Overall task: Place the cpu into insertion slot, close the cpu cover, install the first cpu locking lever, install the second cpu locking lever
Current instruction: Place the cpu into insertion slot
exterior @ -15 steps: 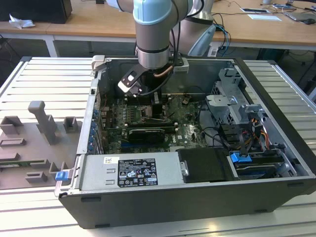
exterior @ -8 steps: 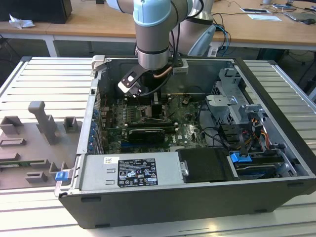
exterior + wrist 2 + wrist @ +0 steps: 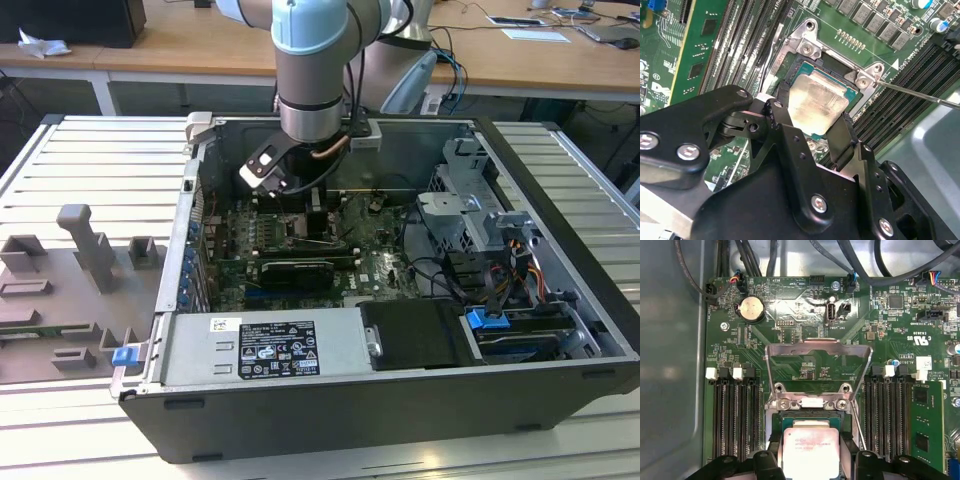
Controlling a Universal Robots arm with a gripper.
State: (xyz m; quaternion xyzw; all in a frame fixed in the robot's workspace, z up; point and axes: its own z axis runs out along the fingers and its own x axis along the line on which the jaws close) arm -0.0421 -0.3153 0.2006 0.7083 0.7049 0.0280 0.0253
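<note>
Starting at the exterior view's left, grey fixture blocks (image 3: 85, 250) are laid on the tabletop (image 3: 100, 160); inside the pc case (image 3: 350, 410), the cpu (image 3: 817, 100) sits betw. the open fingers (image 3: 781, 107) of the gripper (image 3: 812, 119) in the insertion slot (image 3: 796, 70); cpu cover (image 3: 817, 344) is stood open, upright; drive cage (image 3: 465, 200) is seen at the exterior view's right.

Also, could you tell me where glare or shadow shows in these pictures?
Second wrist view: soft glare on the chip; the gripper is dark in front. First wrist view: the raised cover catches light. Exterior view: inside the case is dimmer than the slatted table.
</note>
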